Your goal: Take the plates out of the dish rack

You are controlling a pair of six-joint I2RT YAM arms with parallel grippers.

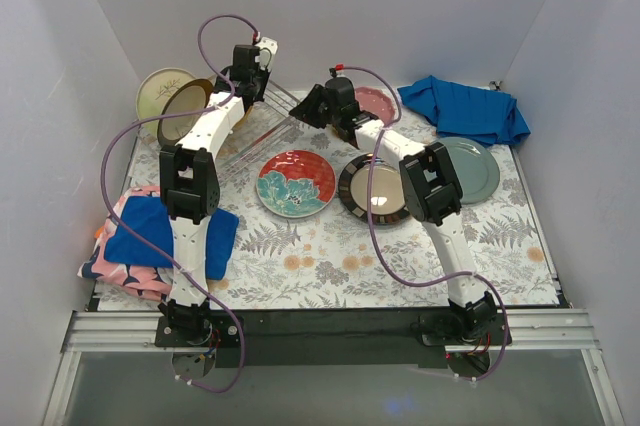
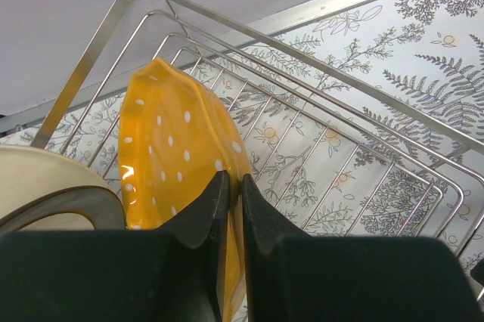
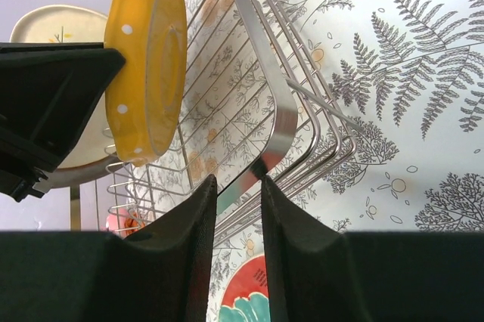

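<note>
The dish rack (image 1: 258, 129) stands tilted at the back left. My left gripper (image 2: 234, 182) is shut on the rim of the orange dotted plate (image 2: 174, 140), held upright over the rack (image 2: 340, 133), and shows in the top view (image 1: 224, 87). The cream plate (image 1: 160, 89) leans behind it. My right gripper (image 3: 238, 186) is part open and empty by the rack's flat silver rim (image 3: 276, 122), at the rack's right end (image 1: 302, 112). The floral plate (image 1: 296, 182), dark-rimmed plate (image 1: 375, 189), grey-teal plate (image 1: 470, 168) and pink plate (image 1: 377, 101) lie on the table. The lime-green plate stands at the rack's left end.
A blue cloth (image 1: 465, 108) lies bunched at the back right. Another blue cloth (image 1: 160, 231) lies on a pink patterned cloth (image 1: 118, 271) at the near left. White walls close the left, back and right. The tablecloth (image 1: 330, 256) has a fern print.
</note>
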